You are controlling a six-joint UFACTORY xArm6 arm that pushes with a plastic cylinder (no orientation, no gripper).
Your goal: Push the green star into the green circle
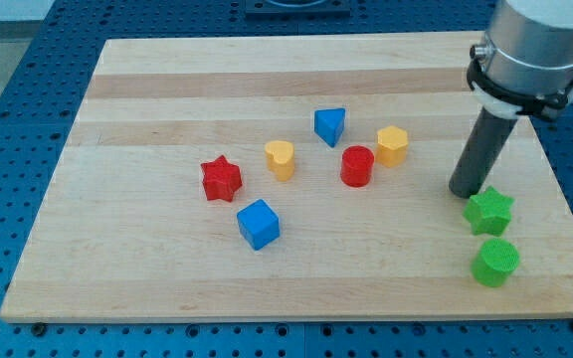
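Note:
The green star (489,211) lies near the board's right edge, low in the view. The green circle (495,262), a round block, sits just below it, with a narrow gap between them. My tip (463,190) is at the end of the dark rod, just left of and slightly above the green star, close to or touching its upper left point.
A red star (221,179), a blue cube (259,224), a yellow block (280,159), a blue triangular block (330,125), a red cylinder (357,166) and a yellow hexagon-like block (392,145) lie mid-board. The wooden board (147,99) rests on a blue perforated table; its right edge is near the green blocks.

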